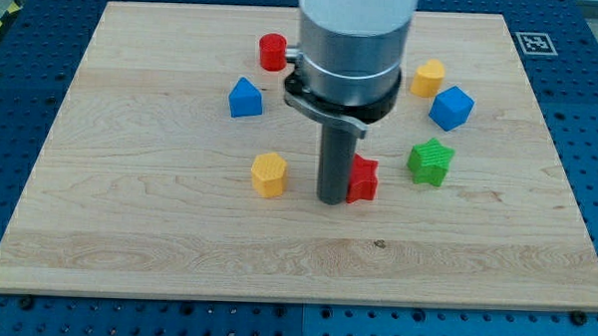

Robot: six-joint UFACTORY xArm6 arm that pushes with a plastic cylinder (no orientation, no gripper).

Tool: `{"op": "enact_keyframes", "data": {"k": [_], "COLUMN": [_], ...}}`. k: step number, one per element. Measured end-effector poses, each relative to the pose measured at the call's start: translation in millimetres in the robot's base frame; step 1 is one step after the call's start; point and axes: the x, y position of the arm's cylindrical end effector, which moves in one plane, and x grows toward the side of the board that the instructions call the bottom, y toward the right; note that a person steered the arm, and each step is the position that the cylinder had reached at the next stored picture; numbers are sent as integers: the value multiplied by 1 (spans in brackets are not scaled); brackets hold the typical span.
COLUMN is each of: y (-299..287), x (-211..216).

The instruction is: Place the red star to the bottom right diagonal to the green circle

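Tip [332, 199] is touching the red star's [362, 178] left side mid-worktop [127, 232], no fingers here to report, and the green circle isn't showing anywhere, so placement is looking barely started, can't judge more.

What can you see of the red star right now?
The red star is a small, solid red block, plastic-looking, lying flat on the wooden board near its centre. Its left side is hidden behind my tip, which sits against it on the view's left. The green star lies apart to its right.
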Motion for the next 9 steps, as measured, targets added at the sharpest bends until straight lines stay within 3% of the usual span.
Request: {"op": "enact_keyframes", "data": {"k": [4, 6, 9], "y": [71, 68, 46], "x": [-4, -37, -38]}}
